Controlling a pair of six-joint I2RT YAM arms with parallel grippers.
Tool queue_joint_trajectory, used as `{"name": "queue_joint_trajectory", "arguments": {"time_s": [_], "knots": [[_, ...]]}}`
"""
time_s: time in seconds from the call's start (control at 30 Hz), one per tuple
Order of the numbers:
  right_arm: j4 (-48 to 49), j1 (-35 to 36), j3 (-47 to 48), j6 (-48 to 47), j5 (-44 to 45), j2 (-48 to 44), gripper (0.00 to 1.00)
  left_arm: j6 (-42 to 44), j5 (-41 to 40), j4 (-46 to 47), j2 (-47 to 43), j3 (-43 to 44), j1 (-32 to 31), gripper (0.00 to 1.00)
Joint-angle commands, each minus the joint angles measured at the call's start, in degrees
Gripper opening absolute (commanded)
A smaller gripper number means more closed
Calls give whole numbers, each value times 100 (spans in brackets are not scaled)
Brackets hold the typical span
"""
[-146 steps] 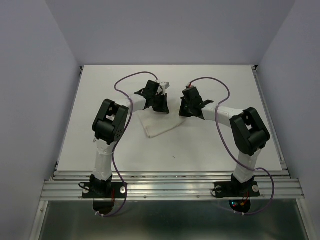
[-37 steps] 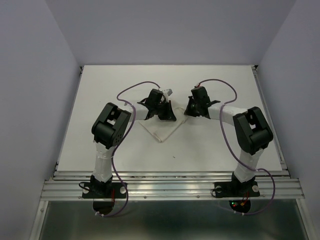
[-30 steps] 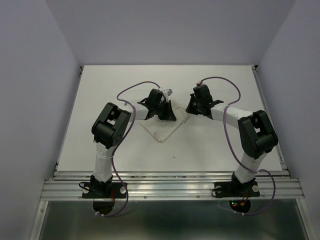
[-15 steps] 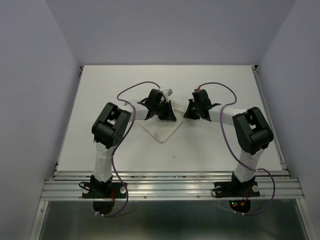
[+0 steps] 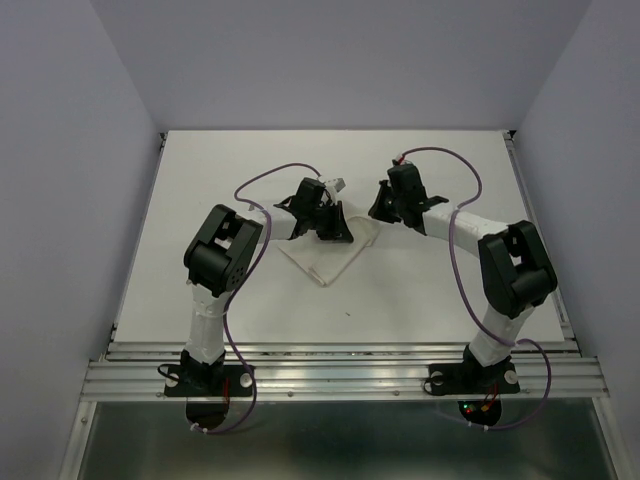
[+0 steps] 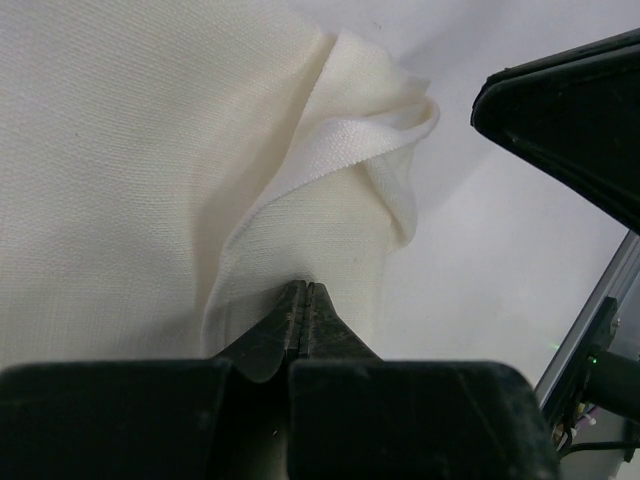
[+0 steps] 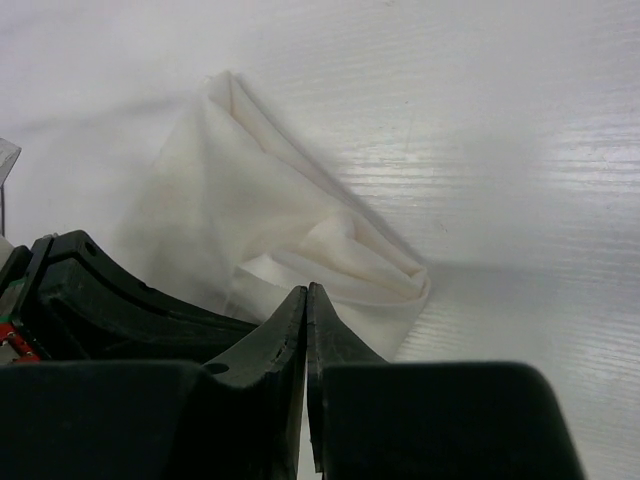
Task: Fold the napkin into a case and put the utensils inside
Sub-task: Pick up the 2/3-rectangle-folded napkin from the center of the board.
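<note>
The white napkin [image 5: 325, 256] lies crumpled mid-table, folded loosely with a bunched corner [image 6: 385, 135] at its right end. My left gripper [image 5: 335, 226] is shut, and its tips [image 6: 303, 290] press down on the cloth with nothing visibly between them. Just beyond the bunched corner [image 7: 370, 270], my right gripper [image 5: 381, 211] hovers shut, its tips [image 7: 305, 292] pointing at the cloth and holding nothing. The right gripper's black finger [image 6: 570, 110] shows in the left wrist view. The utensils and a case are out of view.
Purple cables [image 5: 270, 175] loop above both forearms. A metal rail [image 5: 340, 375] runs along the near table edge, and pale walls [image 5: 70, 200] close in the left, right and back sides.
My right gripper has drawn back slightly from the napkin's right corner, toward the far side. The left gripper and the napkin have shifted.
</note>
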Motion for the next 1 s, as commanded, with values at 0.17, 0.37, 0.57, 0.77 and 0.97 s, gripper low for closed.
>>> {"name": "queue_joint_trajectory", "arguments": {"time_s": [0.17, 0.37, 0.57, 0.77, 0.97], "knots": [[16, -15, 137, -102, -347, -39, 7, 117, 44, -262, -151, 1, -34, 0], [87, 47, -21, -120, -436, -22, 7, 222, 9, -526, -493, 248, 10, 0], [95, 47, 215, -129, -383, 241, 7, 292, 61, -719, -573, 476, 212, 0], [25, 47, 506, -129, -532, 470, 7, 363, 149, -799, -564, 687, 511, 0], [51, 47, 559, -76, -436, 470, 7, 415, 211, -966, -257, 1117, 626, 0]]}}
